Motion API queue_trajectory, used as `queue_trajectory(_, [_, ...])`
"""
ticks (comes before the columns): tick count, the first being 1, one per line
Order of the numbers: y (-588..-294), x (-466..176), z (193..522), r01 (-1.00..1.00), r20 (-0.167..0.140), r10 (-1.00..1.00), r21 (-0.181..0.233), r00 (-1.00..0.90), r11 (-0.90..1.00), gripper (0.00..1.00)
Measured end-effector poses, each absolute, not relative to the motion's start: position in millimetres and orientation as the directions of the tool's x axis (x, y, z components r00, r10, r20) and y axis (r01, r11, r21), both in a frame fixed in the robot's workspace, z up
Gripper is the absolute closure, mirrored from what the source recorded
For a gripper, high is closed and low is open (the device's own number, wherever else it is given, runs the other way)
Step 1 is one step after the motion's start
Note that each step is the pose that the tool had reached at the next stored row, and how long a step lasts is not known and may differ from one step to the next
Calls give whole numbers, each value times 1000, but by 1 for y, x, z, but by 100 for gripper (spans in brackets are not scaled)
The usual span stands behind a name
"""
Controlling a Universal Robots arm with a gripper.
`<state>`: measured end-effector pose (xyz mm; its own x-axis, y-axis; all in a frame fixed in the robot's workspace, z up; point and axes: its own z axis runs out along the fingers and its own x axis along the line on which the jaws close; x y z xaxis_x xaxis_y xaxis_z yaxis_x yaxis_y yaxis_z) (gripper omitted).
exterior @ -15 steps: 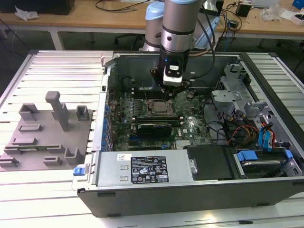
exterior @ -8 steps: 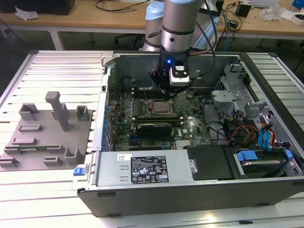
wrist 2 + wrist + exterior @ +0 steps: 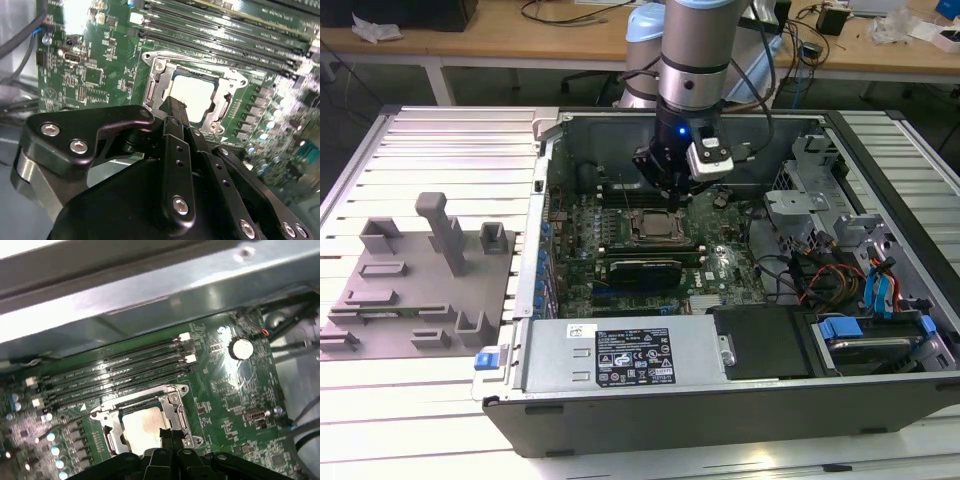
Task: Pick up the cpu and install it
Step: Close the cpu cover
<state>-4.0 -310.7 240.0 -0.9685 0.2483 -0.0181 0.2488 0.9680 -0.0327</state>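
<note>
The cpu [image 3: 654, 226] is a pale silver square lying flat inside the dark metal-framed socket [image 3: 632, 238] on the green motherboard, in the open computer case. It also appears in both wrist views, cpu [image 3: 196, 93] and cpu [image 3: 142, 423], seated within the frame. My gripper [image 3: 672, 190] hangs just above the socket's far edge. Its black fingertips [image 3: 167, 436] are pressed together with nothing between them, a short way over the chip. The gripper [image 3: 174, 107] body hides part of the socket's far edge.
Memory slots [image 3: 125, 371] run beside the socket. A grey tray [image 3: 380, 315] with plastic blocks and posts lies at the exterior view's left. The power supply [image 3: 620, 355] sits in front, with drive cages and cables [image 3: 840, 270] at the right. The case wall [image 3: 150, 295] rises close behind.
</note>
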Motion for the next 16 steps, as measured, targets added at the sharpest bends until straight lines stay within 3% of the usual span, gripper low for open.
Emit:
queue_trajectory(9, [-311,-4,240,-4,-18,-4,-33,-1000,999,89])
queue_trajectory(16, [-311,-25,234,-33,-18,-34,-33,-999,999,89])
